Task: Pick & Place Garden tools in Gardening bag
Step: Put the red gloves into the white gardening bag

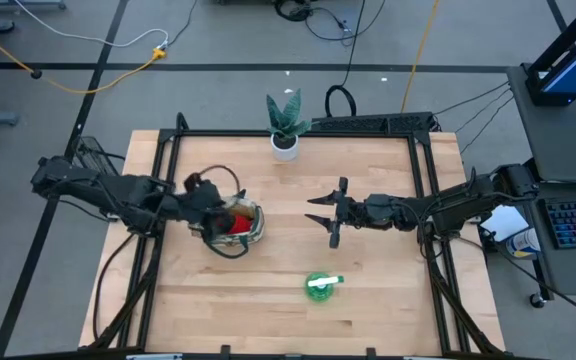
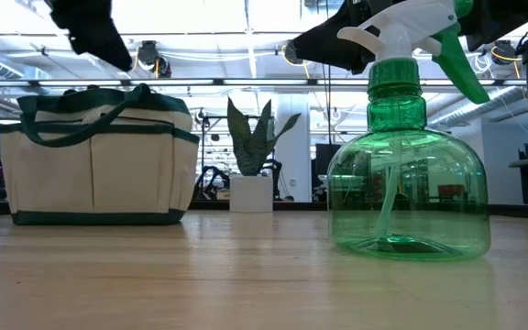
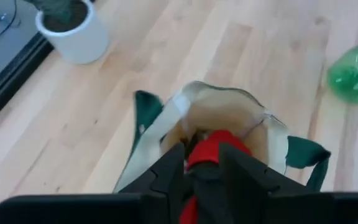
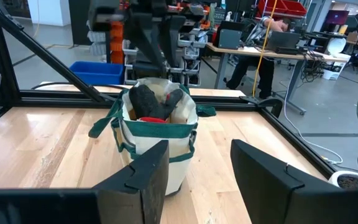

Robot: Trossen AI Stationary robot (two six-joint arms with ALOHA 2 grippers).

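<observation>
High view: left gripper (image 1: 211,213) sits left of centre over the cream canvas green-trimmed bag (image 1: 252,235), jaws part-open around the red-black glove (image 1: 236,224), apparently releasing it inside. Right gripper (image 1: 325,214), mid-frame, waits with fingers spread and empty; green plastic spray bottle (image 1: 321,285) lies lower centre, unpacked.

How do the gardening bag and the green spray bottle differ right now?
The gardening bag is soft cream canvas with dark green trim; the spray bottle is clear green plastic with a white trigger head. The bag sits under the left gripper with a red-black glove inside; the bottle stands alone, away from both grippers. Both rest upright on the table.
</observation>
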